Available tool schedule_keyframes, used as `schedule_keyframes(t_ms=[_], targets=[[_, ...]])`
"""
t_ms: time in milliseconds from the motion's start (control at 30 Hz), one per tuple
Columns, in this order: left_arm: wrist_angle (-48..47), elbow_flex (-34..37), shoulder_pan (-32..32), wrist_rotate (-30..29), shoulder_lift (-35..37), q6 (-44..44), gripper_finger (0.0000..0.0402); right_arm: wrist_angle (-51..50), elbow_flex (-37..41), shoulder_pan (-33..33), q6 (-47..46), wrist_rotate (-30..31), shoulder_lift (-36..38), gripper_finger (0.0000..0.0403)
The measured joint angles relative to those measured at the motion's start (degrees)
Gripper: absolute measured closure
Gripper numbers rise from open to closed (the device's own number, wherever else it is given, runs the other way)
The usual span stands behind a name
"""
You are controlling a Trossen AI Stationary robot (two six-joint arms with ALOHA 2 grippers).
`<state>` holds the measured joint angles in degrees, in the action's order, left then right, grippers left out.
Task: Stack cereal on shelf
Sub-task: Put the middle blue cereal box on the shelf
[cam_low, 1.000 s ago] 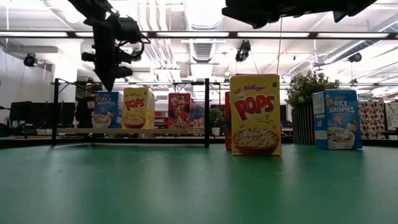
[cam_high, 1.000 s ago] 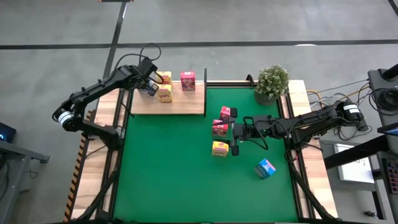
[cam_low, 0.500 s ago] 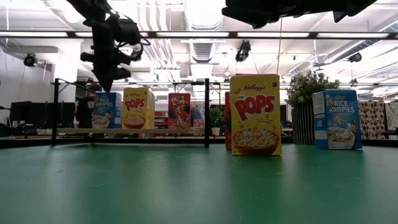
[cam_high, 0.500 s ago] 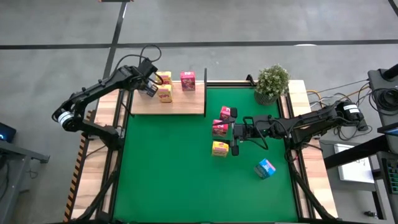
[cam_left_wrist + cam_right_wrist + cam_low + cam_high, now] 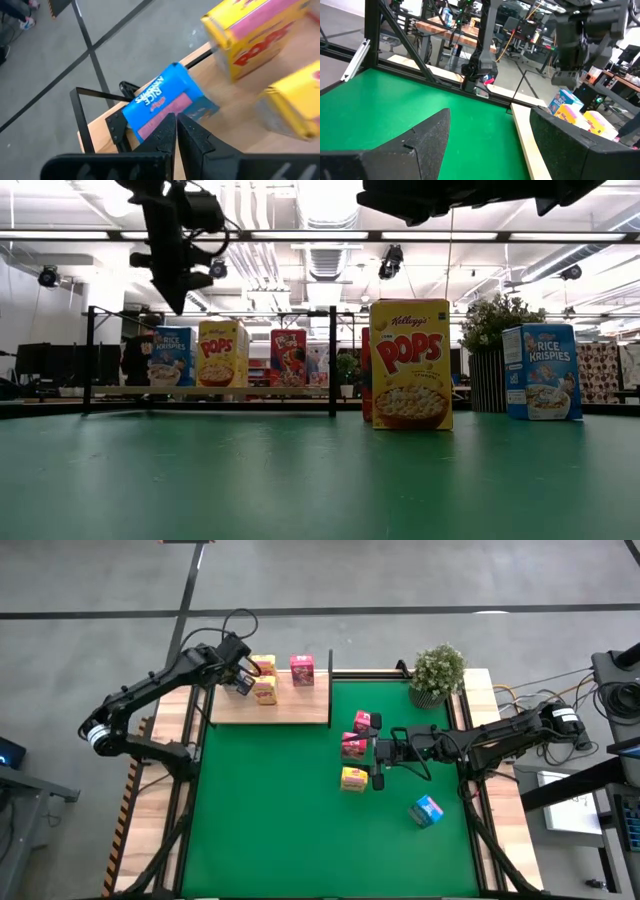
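The shelf (image 5: pixel 290 708) is a light-wood board at the far left of the green mat. On it stand a blue cereal box (image 5: pixel 159 100), two yellow ones (image 5: pixel 265 690) (image 5: pixel 264 665) and a pink one (image 5: pixel 302 670), each on its base. My left gripper (image 5: pixel 175 308) hangs shut above the blue box (image 5: pixel 172 357), clear of it. On the mat stand two pink boxes (image 5: pixel 362 722) (image 5: pixel 352 746), a yellow one (image 5: pixel 352 779) and a blue one (image 5: pixel 427 810). My right gripper (image 5: pixel 377 764) is open and level just right of the pink and yellow boxes, with nothing between its fingers (image 5: pixel 435 135).
A potted plant (image 5: pixel 437 673) stands at the mat's far right corner. Thin black posts (image 5: pixel 332 360) rise at the shelf's ends. The near half of the green mat (image 5: pixel 280 830) holds only the blue box at its right.
My left gripper has risen a little above the blue box on the shelf and has stayed shut. The boxes and my right gripper have kept still.
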<state>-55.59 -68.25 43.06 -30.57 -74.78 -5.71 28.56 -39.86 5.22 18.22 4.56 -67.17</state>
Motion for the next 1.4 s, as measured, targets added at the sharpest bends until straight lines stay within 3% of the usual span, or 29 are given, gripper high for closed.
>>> schedule_keyframes(t_ms=[733,1100,1400], targets=[[7.98,6.71,0.32,-7.64,-2.63,-0.67,0.0402,-0.01,0.0,0.02,-0.15,0.0,0.01,0.014],[9.09,6.8,0.34,-8.06,-2.63,11.35,0.0402,-0.02,0.0,0.01,-0.07,0.0,0.01,0.014],[10.12,6.84,0.45,-8.28,-2.65,15.32,0.0402,-0.02,0.0,0.02,-0.13,0.0,0.0,0.014]])
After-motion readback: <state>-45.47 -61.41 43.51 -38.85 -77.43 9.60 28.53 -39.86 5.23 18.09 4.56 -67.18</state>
